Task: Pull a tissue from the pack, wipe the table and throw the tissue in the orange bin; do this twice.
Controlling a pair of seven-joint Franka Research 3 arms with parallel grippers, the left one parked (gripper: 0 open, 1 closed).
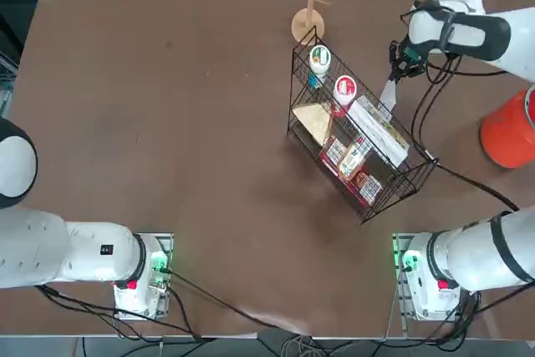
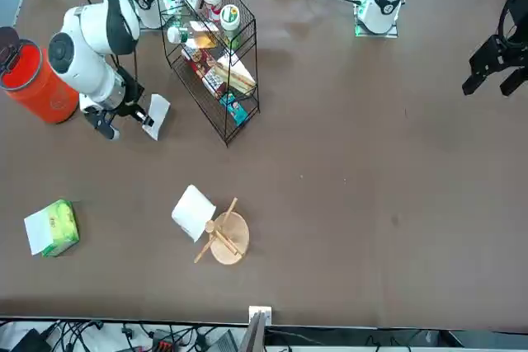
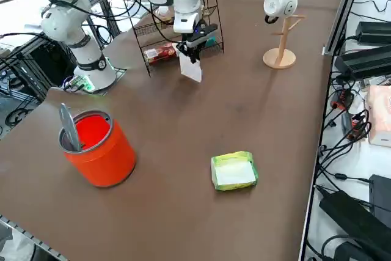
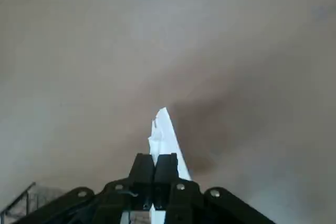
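So your right gripper point(image 4: 154, 167) is clamped on a tissue point(image 3: 190, 68) dangling below it; next you'd lower it to wipe the table point(image 3: 256, 114).

The right arm is stretched out from its base over the far right part of the bench point(image 1: 167, 123), with the wrist bent so that the claw point(image 4: 154, 167) is pointed downward. The two black fingers point(image 4: 142, 171) are pressed together, and a white tissue point(image 4: 165, 135) is pinched between them and hung above the bench.
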